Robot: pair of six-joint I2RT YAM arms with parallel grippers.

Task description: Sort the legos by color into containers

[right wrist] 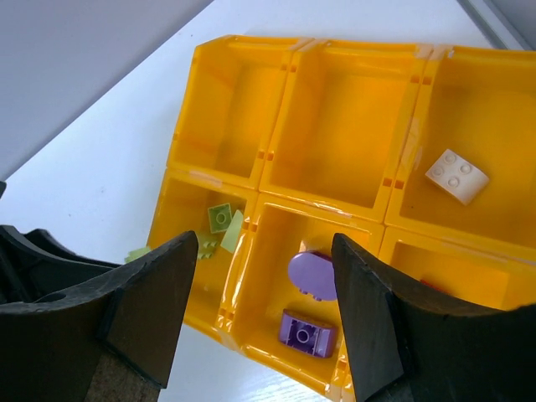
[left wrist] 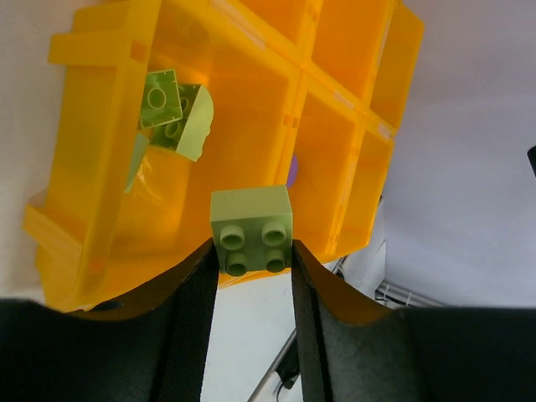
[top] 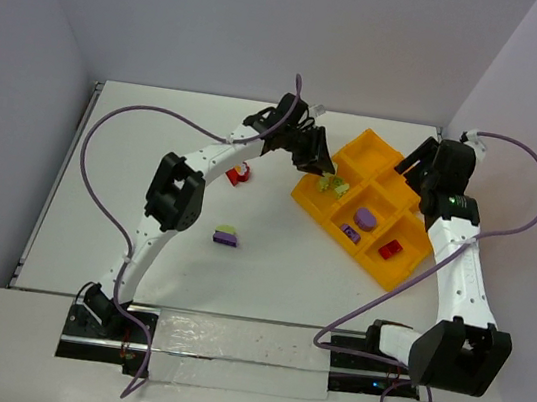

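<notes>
- Clumps of small plastic bricks lying loose on the white table (top: 266,282) number two. Nearest the arm bases is a purple-and-pale-green clump (top: 226,236). Farther back is a red clump with a pale bit on it (top: 239,172), just beside the left arm.
- One orange-yellow plastic tray with raised divider walls (top: 371,139) sits to the right of both clumps, turned at an angle to the table edge. The right wrist view shows six of its compartments, in two rows of three.
- In the tray's near row, one red brick (top: 390,248) lies alone in the right compartment.
- The middle compartment of that row holds two purple pieces: one round purple piece (right wrist: 311,275) and one rectangular purple brick (right wrist: 306,333), near each other but apart.
- The left compartment of that row holds pale yellow-green bricks (left wrist: 172,113). At least two lie overlapped and tilted against each other; the exact count cannot be told.
- The left gripper (left wrist: 251,251) hangs over the outer edge of that same compartment. Its two black fingers (left wrist: 194,318) pinch one pale green two-by-two brick (left wrist: 251,219) from either side, with the four studs facing the wrist camera.
- In the far row, one cream-white two-by-two brick (right wrist: 456,176) lies tilted in the right compartment.
- The right gripper (right wrist: 264,251) hovers above the tray with its jaws spread wide apart and touches none of the bricks.
</notes>
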